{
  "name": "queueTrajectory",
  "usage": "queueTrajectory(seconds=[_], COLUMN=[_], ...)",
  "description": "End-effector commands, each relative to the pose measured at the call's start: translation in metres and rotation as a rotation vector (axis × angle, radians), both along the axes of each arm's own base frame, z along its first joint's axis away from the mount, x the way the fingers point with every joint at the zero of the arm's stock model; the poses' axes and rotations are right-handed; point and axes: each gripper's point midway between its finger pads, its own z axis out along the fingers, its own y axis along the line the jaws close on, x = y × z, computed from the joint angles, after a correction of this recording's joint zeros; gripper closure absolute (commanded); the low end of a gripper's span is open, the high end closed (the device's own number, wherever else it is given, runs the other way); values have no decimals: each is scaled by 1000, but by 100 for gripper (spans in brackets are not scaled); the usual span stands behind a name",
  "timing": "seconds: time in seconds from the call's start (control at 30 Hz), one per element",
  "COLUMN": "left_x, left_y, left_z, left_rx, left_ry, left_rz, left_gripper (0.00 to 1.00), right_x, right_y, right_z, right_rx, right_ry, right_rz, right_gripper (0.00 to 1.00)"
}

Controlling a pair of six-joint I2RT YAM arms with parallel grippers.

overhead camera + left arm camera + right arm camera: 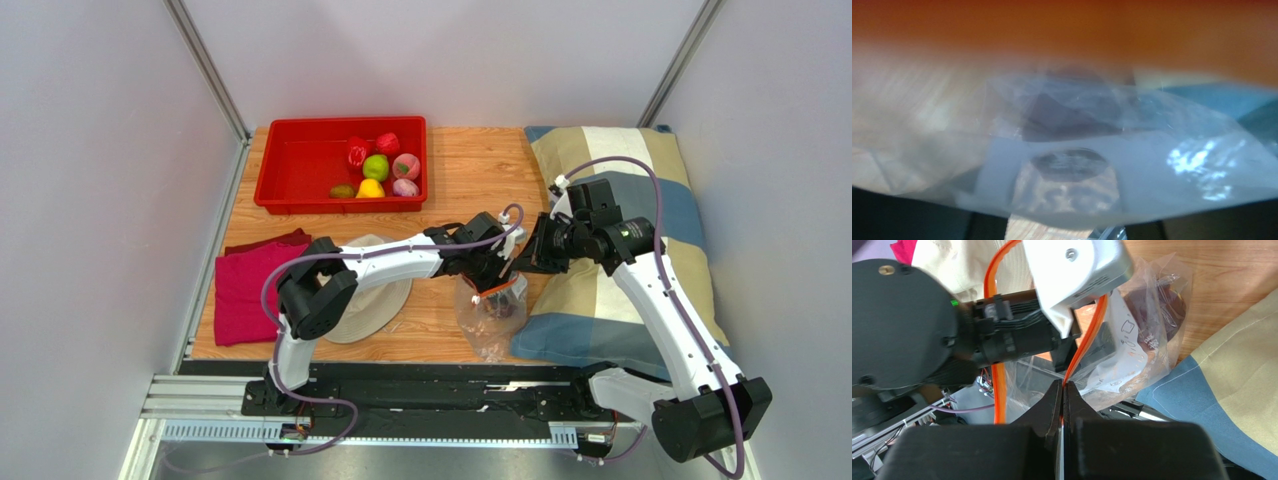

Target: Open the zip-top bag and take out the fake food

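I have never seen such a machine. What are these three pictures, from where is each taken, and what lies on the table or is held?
These are two robot arms bolted at the near edge of a wooden table. One picture looks down from above; the other two come from a camera on each wrist. Each arm ends in a two-finger end effector. The right end effector is shut on the orange zipper strip of a clear zip-top bag. The left end effector is at the bag's mouth, its jaws apart. A dark rounded piece lies inside the bag. Several toy fruits lie in a red bin. A beige hat, a red cloth and a striped pillow are also there.
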Motion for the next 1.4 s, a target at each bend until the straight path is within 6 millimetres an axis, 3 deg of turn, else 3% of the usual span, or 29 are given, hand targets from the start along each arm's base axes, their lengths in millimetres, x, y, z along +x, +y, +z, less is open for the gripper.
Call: queueTrajectory(seconds=[0.0, 0.07, 0.13, 0.23, 0.33, 0.37, 0.53, 0.57, 0.73, 0.87, 0.97, 1.03, 1.07, 1.17, 1.37], left_x=[4, 6, 8, 11, 13, 16, 17, 16, -3, -37, -27, -24, -21, -14, -8], left_y=[-23, -24, -24, -19, -12, -13, 3, 5, 23, 27, 41, 42, 42, 37, 39], left_z=[-1, -12, -18, -35, -33, -19, 16, 32, 59, 102, 106, 102, 89, 66, 19], left_rx=[-30, -11, 8, 55, 63, 39, 17, -5, -39, -184, -138, -122, -88, -37, 85], left_ry=[-30, -36, -43, -49, -82, -112, -203, -224, -239, -246, -280, -272, -253, -193, -114], left_rz=[-26, -11, -12, -4, -7, -2, -17, -17, -91, -275, -209, -202, -178, -121, -62], left_gripper=[20, 6, 6, 14, 33, 52, 93, 100, 100, 100, 100, 100, 100, 85, 72], right_x=[1, 0, 1, 2, 2, 2, 6, 6, 11, 14, 15, 15, 15, 14, 11], right_y=[-2, -2, -3, -3, -4, -5, -14, -15, -27, -31, -29, -28, -27, -22, -17], right_z=[11, 10, 10, 7, 7, 6, 1, 1, 0, -5, -6, -6, -6, -9, -10], right_rx=[9, 8, 11, 11, 1, -8, -62, -70, -143, -172, -165, -162, -158, -134, -109], right_ry=[-42, -40, -40, -31, -38, -40, -68, -70, -89, -72, -61, -60, -59, -45, -31], right_rz=[1, 0, -3, -2, 4, 4, -4, -6, -27, -33, -25, -21, -21, -6, 19], right_gripper=[100, 100, 100, 100, 100, 100, 100, 100, 100, 100, 100, 100, 100, 100, 100])
